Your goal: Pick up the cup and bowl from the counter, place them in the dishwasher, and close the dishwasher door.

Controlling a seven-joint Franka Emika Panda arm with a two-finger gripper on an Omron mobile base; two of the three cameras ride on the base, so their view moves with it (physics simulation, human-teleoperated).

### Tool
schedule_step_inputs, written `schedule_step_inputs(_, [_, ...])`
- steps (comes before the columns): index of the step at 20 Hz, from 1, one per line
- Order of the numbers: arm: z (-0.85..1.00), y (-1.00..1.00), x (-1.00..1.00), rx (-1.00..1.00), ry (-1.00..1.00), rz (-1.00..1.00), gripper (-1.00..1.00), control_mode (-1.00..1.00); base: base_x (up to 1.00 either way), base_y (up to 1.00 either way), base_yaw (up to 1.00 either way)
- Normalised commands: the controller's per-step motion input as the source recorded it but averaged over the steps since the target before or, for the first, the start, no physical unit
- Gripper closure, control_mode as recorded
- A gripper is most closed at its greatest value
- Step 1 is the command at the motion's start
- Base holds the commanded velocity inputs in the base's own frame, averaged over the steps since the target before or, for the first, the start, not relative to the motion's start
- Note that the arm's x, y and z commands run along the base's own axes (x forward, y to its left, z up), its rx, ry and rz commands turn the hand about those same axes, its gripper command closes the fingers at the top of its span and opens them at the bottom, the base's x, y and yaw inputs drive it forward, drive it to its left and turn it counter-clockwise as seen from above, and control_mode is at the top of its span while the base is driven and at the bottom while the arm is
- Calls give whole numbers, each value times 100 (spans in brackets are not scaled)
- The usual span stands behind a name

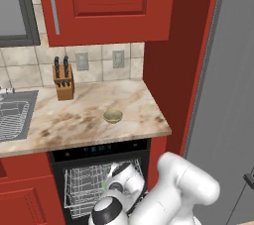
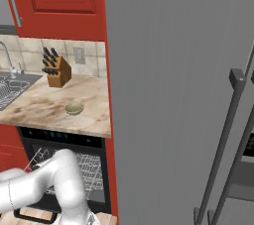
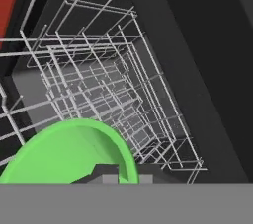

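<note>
End effector grasps the small bright green tumbler low at the open black dishwasher; white-grey wire rack lies just ahead. Shallow olive-tan bowl sits above, on the veined marble counter, near its front edge.

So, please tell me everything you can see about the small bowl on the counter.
The bowl is small, shallow and round, olive-tan in colour, with a smooth surface and a paler inside. It stands upright on the beige veined marble counter, towards the front edge, above the open dishwasher. It looks empty. Nothing touches it except the counter; the knife block stands well behind it near the wall, and the sink lies far off to the side.
</note>
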Motion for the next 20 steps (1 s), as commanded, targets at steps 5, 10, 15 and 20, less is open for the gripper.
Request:
schedule_step_inputs(5, [-61,13,33,0,4,11,-100,-100,0,0,0])
schedule_step_inputs(10, [-50,1,30,0,2,10,-100,-100,0,0,0])
schedule_step_inputs(15, [0,0,12,0,0,5,-100,-100,0,0,0])
schedule_step_inputs(20, [20,26,-1,2,-1,0,-100,-100,0,0,0])
